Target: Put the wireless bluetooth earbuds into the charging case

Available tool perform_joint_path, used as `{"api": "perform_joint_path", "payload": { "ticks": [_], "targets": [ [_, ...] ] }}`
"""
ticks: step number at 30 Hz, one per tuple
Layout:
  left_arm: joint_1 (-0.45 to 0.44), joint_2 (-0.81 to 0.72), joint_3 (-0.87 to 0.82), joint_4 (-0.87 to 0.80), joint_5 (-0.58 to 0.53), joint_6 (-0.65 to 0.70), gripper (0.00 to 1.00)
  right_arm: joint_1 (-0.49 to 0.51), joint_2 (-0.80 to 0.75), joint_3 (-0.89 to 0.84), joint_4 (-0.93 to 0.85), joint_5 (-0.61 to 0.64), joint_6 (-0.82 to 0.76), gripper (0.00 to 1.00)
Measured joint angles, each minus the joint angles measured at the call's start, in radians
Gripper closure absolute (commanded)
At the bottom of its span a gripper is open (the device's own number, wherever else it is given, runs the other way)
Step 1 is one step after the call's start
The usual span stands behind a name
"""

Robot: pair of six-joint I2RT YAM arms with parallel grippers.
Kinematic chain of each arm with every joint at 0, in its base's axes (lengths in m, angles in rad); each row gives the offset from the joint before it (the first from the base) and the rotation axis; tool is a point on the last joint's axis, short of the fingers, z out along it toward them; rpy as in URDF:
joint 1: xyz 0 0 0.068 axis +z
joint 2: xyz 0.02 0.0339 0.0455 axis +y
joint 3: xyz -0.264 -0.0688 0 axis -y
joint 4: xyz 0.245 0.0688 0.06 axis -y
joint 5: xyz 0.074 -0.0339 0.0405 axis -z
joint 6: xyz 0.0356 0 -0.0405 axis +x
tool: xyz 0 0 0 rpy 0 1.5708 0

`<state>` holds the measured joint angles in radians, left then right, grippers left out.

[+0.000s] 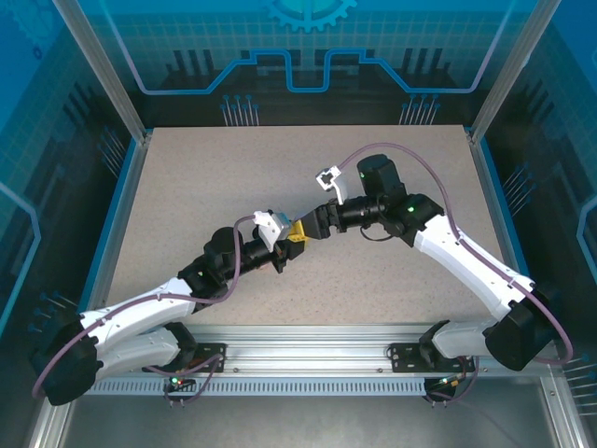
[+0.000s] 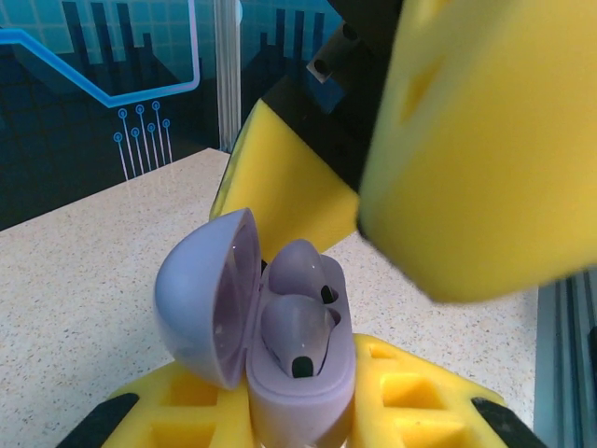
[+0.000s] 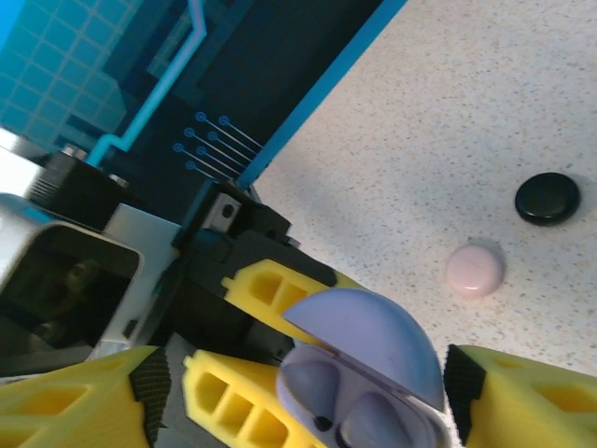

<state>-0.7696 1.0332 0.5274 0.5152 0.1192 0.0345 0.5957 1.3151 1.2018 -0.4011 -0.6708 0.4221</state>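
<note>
The speckled beige tabletop (image 1: 187, 187) is the biggest thing here, and over its middle the two white-and-black arms lean in until their tips nearly meet.

The left gripper (image 1: 295, 237) is clamped on the base of a lilac round plastic charging case (image 2: 298, 392), which it holds up off the table. Its yellow fingers (image 2: 410, 397) press in from either side. The right gripper (image 1: 317, 224) has its jaws apart and grips nothing. From its own wrist camera, one finger sits on each side of the case and neither seems to touch it.

Further off, a pale pink round case (image 3: 474, 269) and a black round case (image 3: 547, 198) lie shut on the table, near each other.

The lilac case's domed lid (image 2: 210, 294) stands open, hinged back to one side. Both lilac earbuds (image 2: 303, 271) lie in their wells side by side, so this pair looks to be in.

From where I stand, what's left is checking the fit and closing up. The nearer bud (image 2: 297, 331) may sit a touch proud, so I'd press it lightly with one fingertip. Then push the lid over from its outer face, slowly and in line with the hinge. The left grip should hold firm so the case doesn't twist or slip out.
</note>
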Motion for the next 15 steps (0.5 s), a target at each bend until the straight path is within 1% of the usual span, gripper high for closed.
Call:
{"api": "perform_joint_path", "payload": {
  "ticks": [2,8,15],
  "targets": [
    [0.0,0.0,0.0,0.001,0.003,0.0,0.91,0.0,0.0,0.006,0.005,-0.009,-0.007,0.29],
    [0.0,0.0,0.006,0.014,0.011,0.0,0.91,-0.001,-0.004,0.008,0.009,-0.01,-0.024,0.35],
    [-0.003,0.0,0.009,0.024,0.019,0.0,0.91,-0.01,-0.033,0.008,-0.002,-0.007,-0.042,0.35]
  ]
}}
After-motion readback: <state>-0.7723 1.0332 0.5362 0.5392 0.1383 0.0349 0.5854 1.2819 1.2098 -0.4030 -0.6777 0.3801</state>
